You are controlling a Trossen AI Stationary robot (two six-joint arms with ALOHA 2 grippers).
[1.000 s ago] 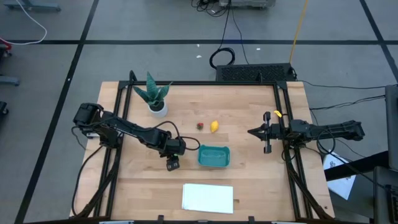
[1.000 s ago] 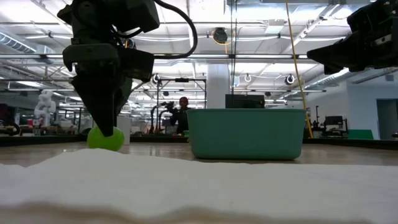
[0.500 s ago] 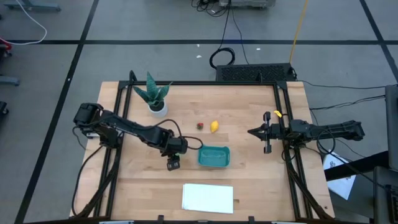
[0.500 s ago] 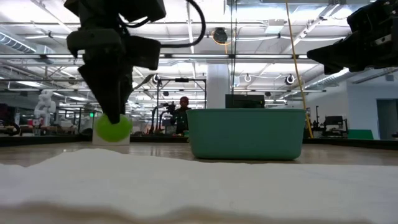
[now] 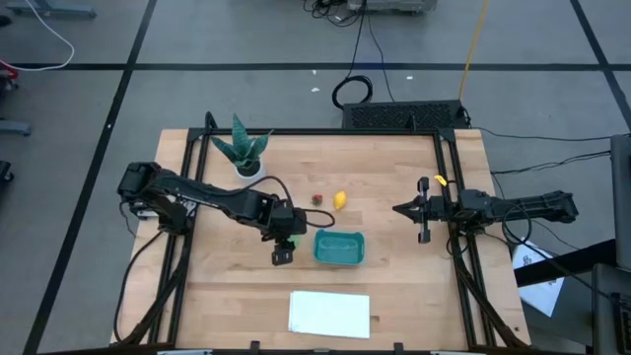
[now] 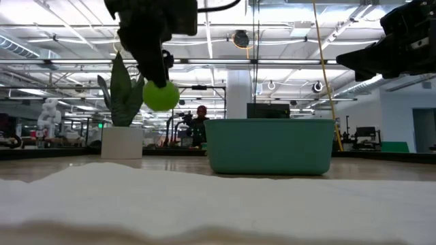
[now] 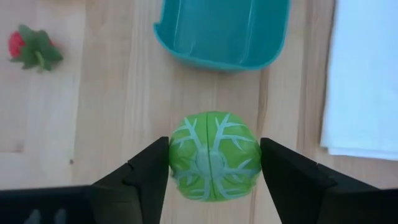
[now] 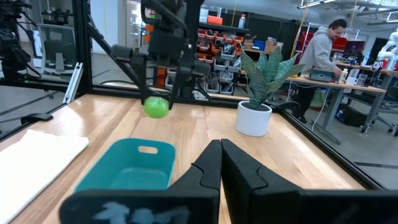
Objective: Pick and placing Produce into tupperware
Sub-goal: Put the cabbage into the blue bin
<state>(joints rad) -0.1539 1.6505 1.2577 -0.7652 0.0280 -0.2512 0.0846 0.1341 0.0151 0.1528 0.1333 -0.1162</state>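
Observation:
My left gripper [image 5: 288,242] [image 7: 214,163] hangs just left of the teal tupperware tub [image 5: 339,248] [image 6: 270,145] [image 7: 221,31], shut on the light green round produce piece [image 7: 214,155] [image 6: 161,95] [image 8: 156,107]. The yellow lemon-like piece [image 5: 339,200] and the small dark red piece [image 5: 317,198] [image 7: 34,48] lie on the table beyond the tub. My right gripper [image 5: 397,209] [image 8: 219,149] waits shut above the table's right side, touching nothing. My left gripper pinches the green round piece between its two fingers, one finger [image 7: 149,171] on each side at its widest part [image 7: 177,155]. The fingers come from above, pointing down. The piece is lifted clear of the table, about level with the tub's rim or higher.
A spiky green plant in a white pot [image 5: 245,153] [image 6: 122,109] stands at the far left. A flat white sheet [image 5: 329,313] [image 7: 364,74] lies near the table's near edge. A black frame borders the table. A person [image 8: 323,43] works in the room beyond.
My left gripper has risen from the table with the green round piece, which was resting on the wood and now hangs well clear of it. Gripper and piece have also moved toward the table's right, closer to the tub.

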